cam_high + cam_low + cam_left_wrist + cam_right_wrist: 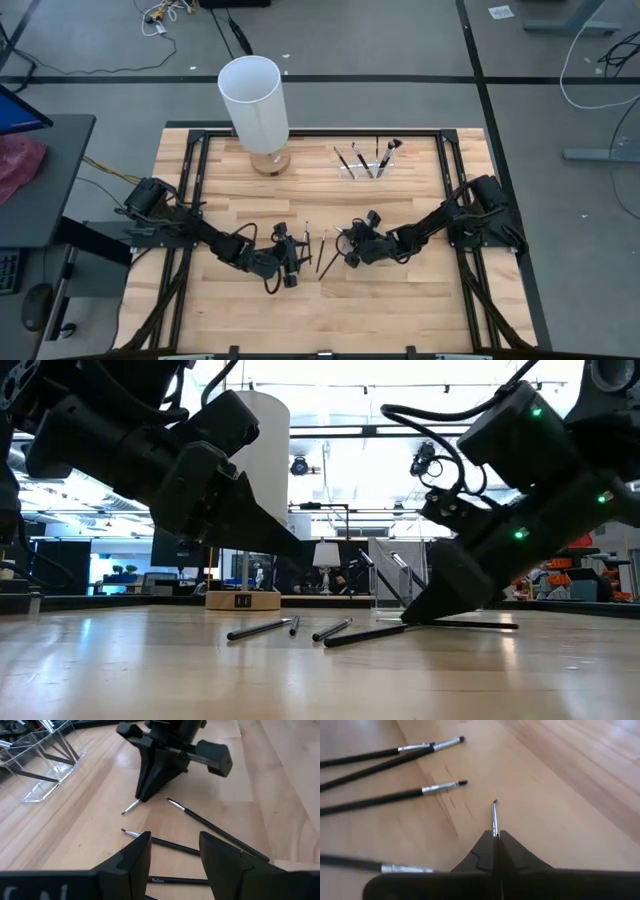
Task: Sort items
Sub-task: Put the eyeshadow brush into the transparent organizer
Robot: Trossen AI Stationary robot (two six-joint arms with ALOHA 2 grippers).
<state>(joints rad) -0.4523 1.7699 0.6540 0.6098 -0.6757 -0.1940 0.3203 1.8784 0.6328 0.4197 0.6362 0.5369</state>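
Several thin dark-handled brushes [322, 248] with silver ferrules lie flat on the wooden table between my two grippers; three show in the left wrist view, such as [215, 827]. My right gripper [495, 837] is shut on another thin brush [494, 817], low over the table just right of the loose ones. My left gripper [175, 860] stands open close above the loose brushes, on their left, and touches nothing that shows. More brushes stand in a small clear holder [362, 166] at the back. My right gripper pinches the thin brush between its two fingertips at the silver ferrule [494, 822]; the ferrule's front and the small bristle tip [131, 808] stick out past the fingers. The fingers slant down from the table's right side, along the brush. Its handle shows behind the fingers.
A tall white cylinder [255, 100] on a round wooden base stands at the back left. The holder's clear walls [45, 765] show left of the right gripper in the left wrist view. Black frame rails [190, 200] run along the table's sides. Bare wood lies toward the near edge.
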